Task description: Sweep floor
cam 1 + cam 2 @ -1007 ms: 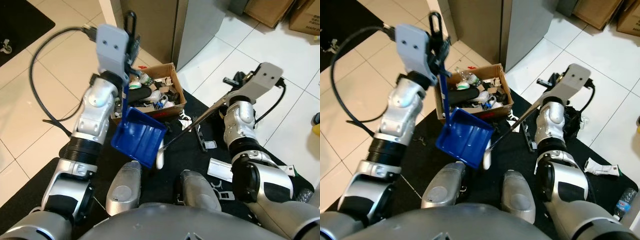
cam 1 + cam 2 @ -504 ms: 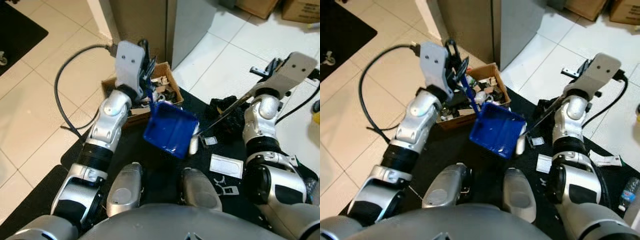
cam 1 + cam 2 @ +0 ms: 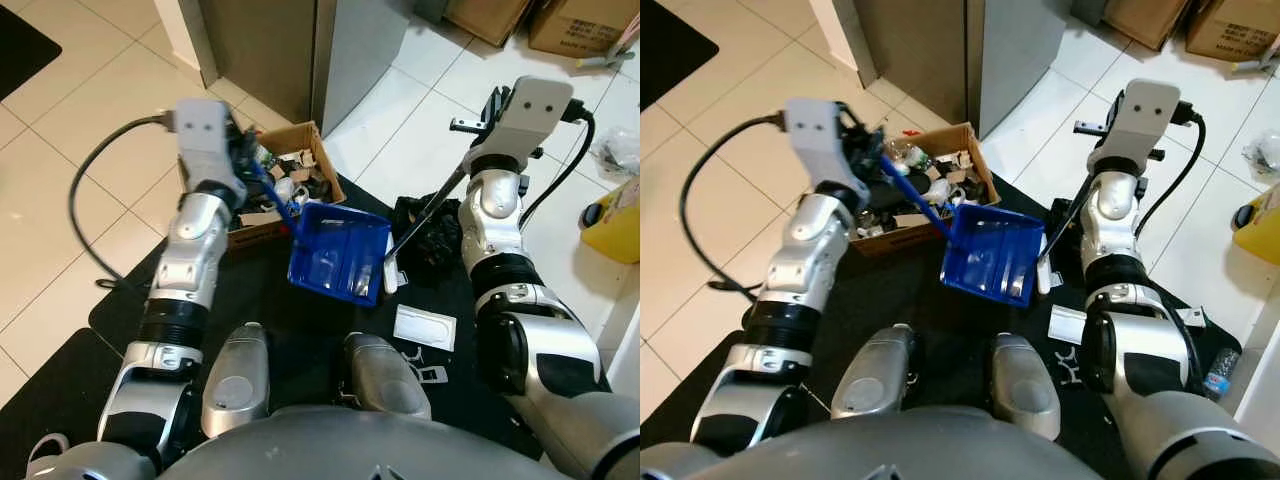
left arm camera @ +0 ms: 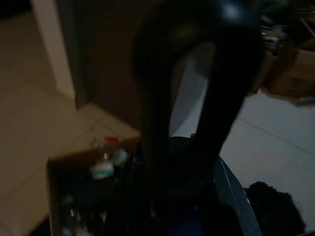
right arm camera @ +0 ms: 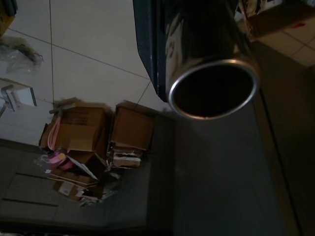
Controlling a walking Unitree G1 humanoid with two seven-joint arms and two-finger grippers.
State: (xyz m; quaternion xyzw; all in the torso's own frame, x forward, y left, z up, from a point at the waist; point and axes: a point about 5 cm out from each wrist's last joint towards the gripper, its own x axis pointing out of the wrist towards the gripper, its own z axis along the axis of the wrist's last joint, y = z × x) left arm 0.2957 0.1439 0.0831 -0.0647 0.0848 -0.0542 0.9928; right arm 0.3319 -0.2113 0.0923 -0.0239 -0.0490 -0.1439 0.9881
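Left eye view: left end effector (image 3: 243,165) at 10 o'clock grips the dustpan handle (image 3: 272,196); blue dustpan (image 3: 338,252) at centre, tilted over the black mat (image 3: 255,300), beside the cardboard box (image 3: 283,190) of litter. Right end effector (image 3: 488,112) at 2 o'clock holds the metal broom pole (image 3: 425,214).

Right wrist view: the pole's open end (image 5: 212,88) up close; fingers clamped around it.

Left wrist view: dark, blurred.

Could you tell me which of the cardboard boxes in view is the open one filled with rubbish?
It is the small cardboard box on the black mat beside the left gripper, just behind the blue dustpan. The other boxes stand apart by the far wall.
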